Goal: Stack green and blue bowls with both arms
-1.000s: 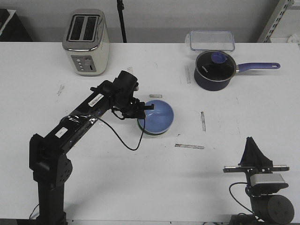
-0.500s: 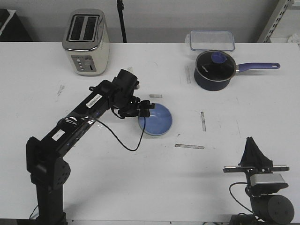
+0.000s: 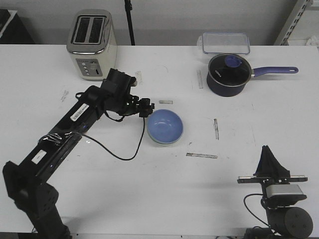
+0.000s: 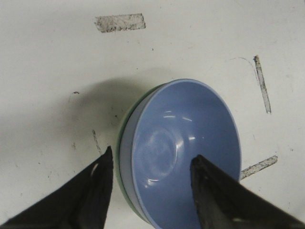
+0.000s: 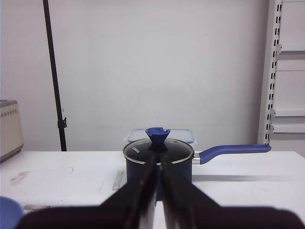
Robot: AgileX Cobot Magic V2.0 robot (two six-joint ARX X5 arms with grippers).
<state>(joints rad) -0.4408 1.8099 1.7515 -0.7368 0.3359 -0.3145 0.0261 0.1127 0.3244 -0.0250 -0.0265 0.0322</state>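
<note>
Toaster (image 3: pixel 91 45); saucepan (image 3: pixel 227 74); container (image 3: pixel 225 43).

Left arm (image 3: pixel 75 124): matte black, boxy jointed links, white label stickers along the upper links, a loose black cable (image 3: pixel 119 154) looping behind the left gripper (image 3: pixel 148 108). Left gripper fingers (image 4: pixel 95 191): black, flat, tapering to blunt tips. Right arm (image 3: pixel 279 199): black base with a grey camera box and a rounded black joint housing below it. Right gripper (image 5: pixel 157 164): two slim black fingers, faintly glossy edges.
</note>
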